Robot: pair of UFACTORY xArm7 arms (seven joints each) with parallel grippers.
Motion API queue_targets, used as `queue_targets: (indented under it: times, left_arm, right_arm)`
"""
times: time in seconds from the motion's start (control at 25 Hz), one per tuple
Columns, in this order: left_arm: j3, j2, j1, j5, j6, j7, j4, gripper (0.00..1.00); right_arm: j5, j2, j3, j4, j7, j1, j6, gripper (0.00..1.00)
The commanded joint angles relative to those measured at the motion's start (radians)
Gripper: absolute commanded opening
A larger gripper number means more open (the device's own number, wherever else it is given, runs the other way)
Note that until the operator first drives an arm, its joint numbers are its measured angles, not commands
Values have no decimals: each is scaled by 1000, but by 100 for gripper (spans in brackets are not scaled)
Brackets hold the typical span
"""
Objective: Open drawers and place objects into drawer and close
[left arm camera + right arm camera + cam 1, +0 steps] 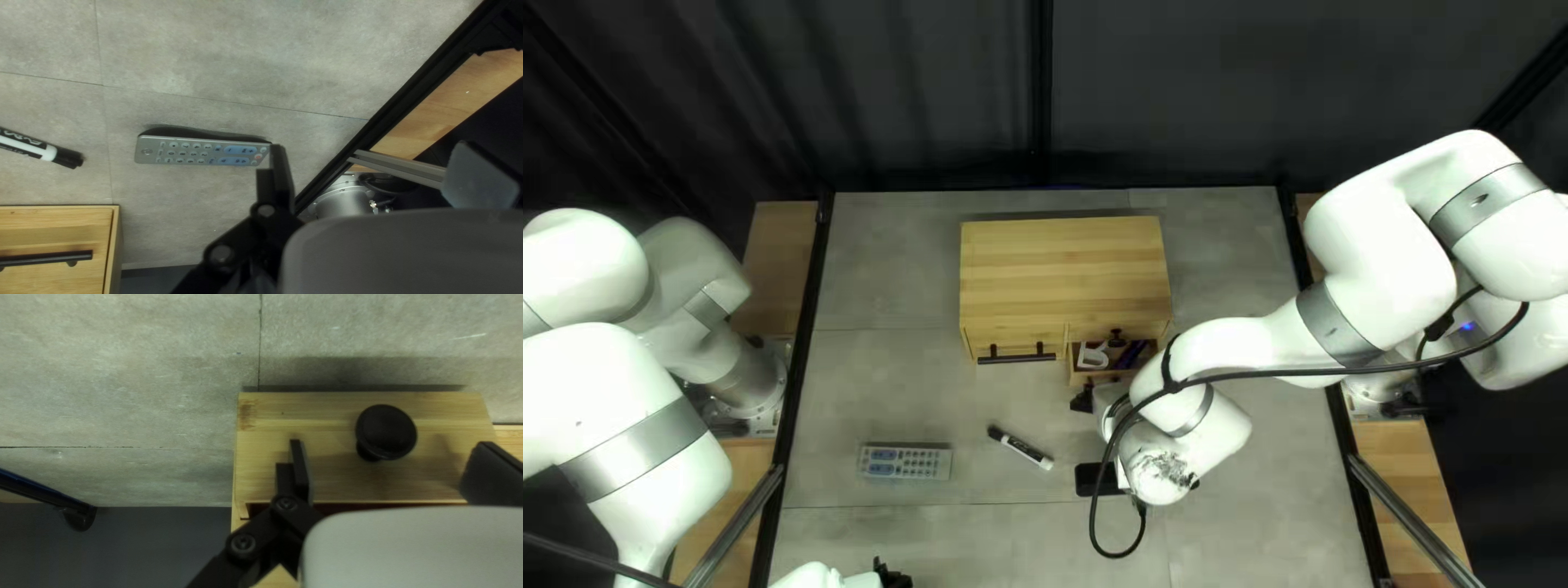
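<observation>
the right claw (390,442) is open, its fingers spread either side of the knob (388,430) on the pulled-out drawer (327,414); i judge it is about to pull or push there. if it grips off-centre, it could slip off the round knob or skew the drawer. a white thing (1092,357) and a purple thing (1133,354) lie inside; either could jam under the frame if it sits too high when the drawer shuts. the left claw (369,144) is open too and holds nothing. the remote (904,462) and marker (1022,448) lie on the table (882,397). the marker could roll if nudged, and the flat remote could slide from a shallow pinch.
</observation>
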Motion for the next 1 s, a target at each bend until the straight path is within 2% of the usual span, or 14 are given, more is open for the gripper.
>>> queue_targets:
  times: [0.04,1.0]
  left_arm:
    - [0,0,0,0,0,0,0,100]
    - [0,0,0,0,0,0,0,100]
  right_arm:
    - [-2,-1,-2,-3,-1,-3,-4,100]
    - [-64,16,-21,-20,31,8,15,100]
